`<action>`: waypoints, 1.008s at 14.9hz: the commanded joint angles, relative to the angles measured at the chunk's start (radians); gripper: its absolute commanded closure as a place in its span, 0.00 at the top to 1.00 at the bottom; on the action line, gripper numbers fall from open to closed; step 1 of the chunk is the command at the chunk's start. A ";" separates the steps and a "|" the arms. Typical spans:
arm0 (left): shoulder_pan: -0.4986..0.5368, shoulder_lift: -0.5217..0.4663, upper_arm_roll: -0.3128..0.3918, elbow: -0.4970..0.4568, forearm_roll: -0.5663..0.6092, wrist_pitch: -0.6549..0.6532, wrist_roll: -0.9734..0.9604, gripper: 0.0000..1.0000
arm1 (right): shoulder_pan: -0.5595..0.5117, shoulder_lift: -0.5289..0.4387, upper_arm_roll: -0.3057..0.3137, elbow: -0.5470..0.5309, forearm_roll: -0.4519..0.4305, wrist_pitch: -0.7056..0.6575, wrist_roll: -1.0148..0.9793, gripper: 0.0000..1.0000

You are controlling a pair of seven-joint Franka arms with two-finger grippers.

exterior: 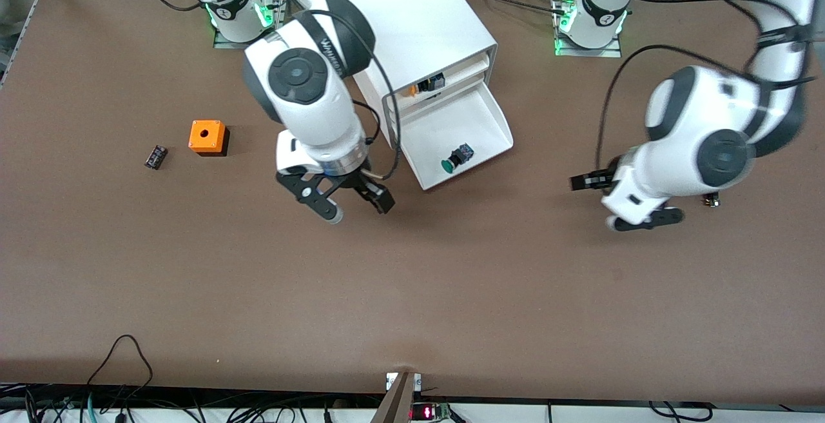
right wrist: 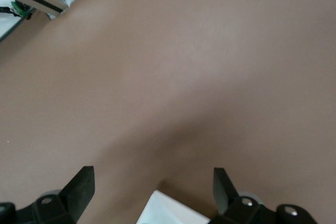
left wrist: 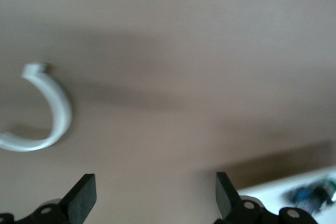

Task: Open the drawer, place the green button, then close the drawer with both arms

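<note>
I have both arms up over bare counter point(exterior: 412, 294). The right gripper point(exterior: 358, 205) hangs with its fingers spread and empty, just off the front corner of the pulled-out drawer point(exterior: 490, 110); the wrist view catches that white corner between the fingers. The left gripper point(exterior: 635, 200) hovers well apart from the drawer toward its own end of the counter, fingers also spread with nothing between them.

Past the left fingers, the button point(exterior: 456, 157) already lies inside the drawer near its front lip, tipped on its side: round green cap, blocky black body with blue marks.

So closing is what remains, I judge. I would bring the fingers flat against the drawer's front wall, centred, and push straight along the slide so the tray does not skew in the cabinet point(exterior: 412, 17).
</note>
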 commanded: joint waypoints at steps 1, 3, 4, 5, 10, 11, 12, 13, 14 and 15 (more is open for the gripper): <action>-0.002 -0.044 -0.065 -0.200 -0.012 0.237 -0.124 1.00 | -0.057 -0.055 0.012 -0.018 0.002 -0.067 -0.155 1.00; -0.025 0.020 -0.078 -0.214 -0.010 0.345 -0.140 1.00 | -0.089 -0.073 0.009 -0.020 0.001 -0.106 -0.274 1.00; -0.049 0.045 -0.078 -0.226 -0.010 0.392 -0.149 1.00 | -0.115 -0.093 0.006 -0.018 0.002 -0.132 -0.354 1.00; -0.069 0.068 -0.078 -0.237 -0.010 0.449 -0.188 1.00 | -0.147 -0.104 0.006 -0.026 0.004 -0.146 -0.425 1.00; -0.148 0.128 -0.079 -0.252 0.004 0.542 -0.405 1.00 | -0.351 -0.248 0.081 -0.194 0.007 -0.138 -0.664 1.00; -0.149 0.125 -0.085 -0.255 0.004 0.531 -0.402 1.00 | -0.373 -0.274 0.081 -0.213 0.008 -0.141 -0.725 1.00; -0.149 0.125 -0.106 -0.255 0.004 0.520 -0.408 1.00 | -0.404 -0.294 0.082 -0.236 0.008 -0.144 -0.773 1.00; -0.148 0.125 -0.123 -0.255 0.002 0.517 -0.411 1.00 | -0.434 -0.323 0.087 -0.262 0.008 -0.144 -0.807 1.00; -0.148 0.125 -0.130 -0.255 0.002 0.516 -0.411 1.00 | -0.465 -0.343 0.098 -0.291 0.008 -0.140 -0.845 1.00; -0.149 0.125 -0.143 -0.255 -0.001 0.511 -0.411 1.00 | -0.482 -0.368 0.102 -0.320 0.008 -0.138 -0.877 1.00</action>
